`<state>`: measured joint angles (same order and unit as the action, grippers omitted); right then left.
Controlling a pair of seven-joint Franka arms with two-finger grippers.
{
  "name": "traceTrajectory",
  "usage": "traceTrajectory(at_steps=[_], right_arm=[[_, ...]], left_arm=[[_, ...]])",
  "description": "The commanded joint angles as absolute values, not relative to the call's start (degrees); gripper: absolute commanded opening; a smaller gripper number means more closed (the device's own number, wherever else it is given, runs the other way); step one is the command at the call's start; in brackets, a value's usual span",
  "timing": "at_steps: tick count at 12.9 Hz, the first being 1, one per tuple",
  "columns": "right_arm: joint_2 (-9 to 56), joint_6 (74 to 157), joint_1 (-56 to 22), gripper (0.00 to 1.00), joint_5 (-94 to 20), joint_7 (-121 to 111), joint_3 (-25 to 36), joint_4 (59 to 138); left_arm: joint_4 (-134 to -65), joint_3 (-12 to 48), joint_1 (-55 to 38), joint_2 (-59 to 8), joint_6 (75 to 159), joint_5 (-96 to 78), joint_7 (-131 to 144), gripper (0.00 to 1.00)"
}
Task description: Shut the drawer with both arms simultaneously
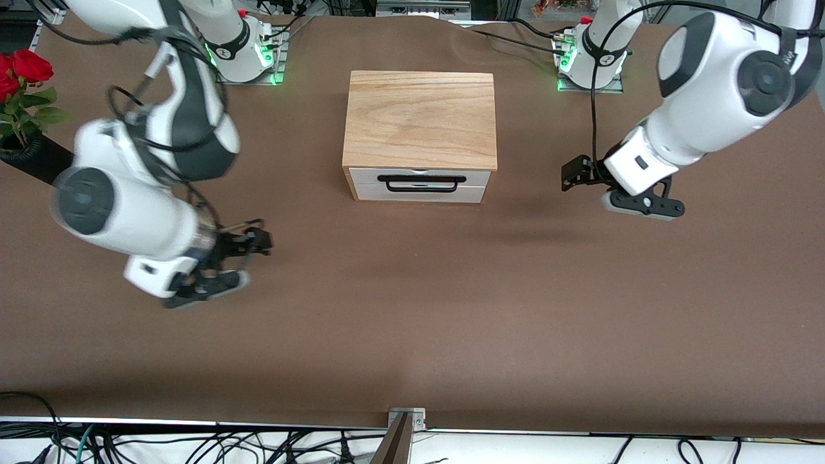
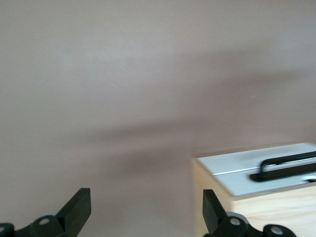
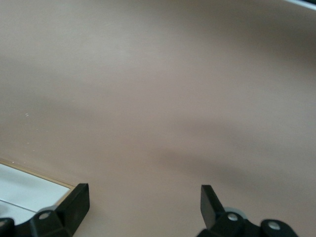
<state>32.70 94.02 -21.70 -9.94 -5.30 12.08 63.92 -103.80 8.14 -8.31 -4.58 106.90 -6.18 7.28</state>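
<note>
Looks done: drawer [image 1: 417, 183] apparently flush in the box [image 1: 420, 119], twelve o'clock of table centre. Left gripper [image 1: 575, 174] at three, right gripper [image 1: 254, 241] at eight, fingers apart, empty.

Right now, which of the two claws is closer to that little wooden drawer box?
Left. The left gripper hangs open beside the drawer, toward the left arm's end of the table. The right gripper, also open, is farther off over bare table.
</note>
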Motion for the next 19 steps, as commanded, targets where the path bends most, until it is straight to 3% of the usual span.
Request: traceTrajectory(at_steps=[1, 4, 7, 10, 11, 14, 19], right_arm=[[28.13, 90.18, -21.88, 1.0, -9.58, -5.01, 16.59, 64.78], [27.08, 90.17, -21.88, 1.0, -9.58, -5.19, 21.26, 64.69], [23.92, 90.18, -21.62, 1.0, -9.23, -5.1, 22.5, 64.86], [20.4, 90.35, -17.33, 1.0, -7.39, -4.92, 21.45, 66.7], [17.52, 90.53, -15.4, 1.0, -5.99, -4.83, 19.27, 69.84], [10.21, 90.97, -4.77, 1.0, 0.96, -4.57, 4.52, 77.68], [5.99, 90.97, -1.85, 1.0, 0.88, -4.92, 2.55, 83.66]], left_arm=[[-102.58, 9.23, -8.17, -2.73, 106.79, 0.43, 7.82, 1.0], [-98.97, 3.97, -8.44, -2.11, 103.64, 2.8, 7.82, 1.0], [-93.18, -2.88, -8.88, -1.93, 95.12, 2.29, 7.12, 1.0], [-92.72, -7.11, -9.14, -1.93, 94.66, 2.29, 7.03, 1.0], [-92.64, -7.47, -9.14, -2.11, 94.75, 2.2, 7.03, 1.0], [-92.64, -7.73, -9.23, -2.11, 94.75, 2.2, 7.21, 1.0], [-92.64, -8.44, -9.23, -2.11, 94.83, 2.11, 7.12, 1.0]])
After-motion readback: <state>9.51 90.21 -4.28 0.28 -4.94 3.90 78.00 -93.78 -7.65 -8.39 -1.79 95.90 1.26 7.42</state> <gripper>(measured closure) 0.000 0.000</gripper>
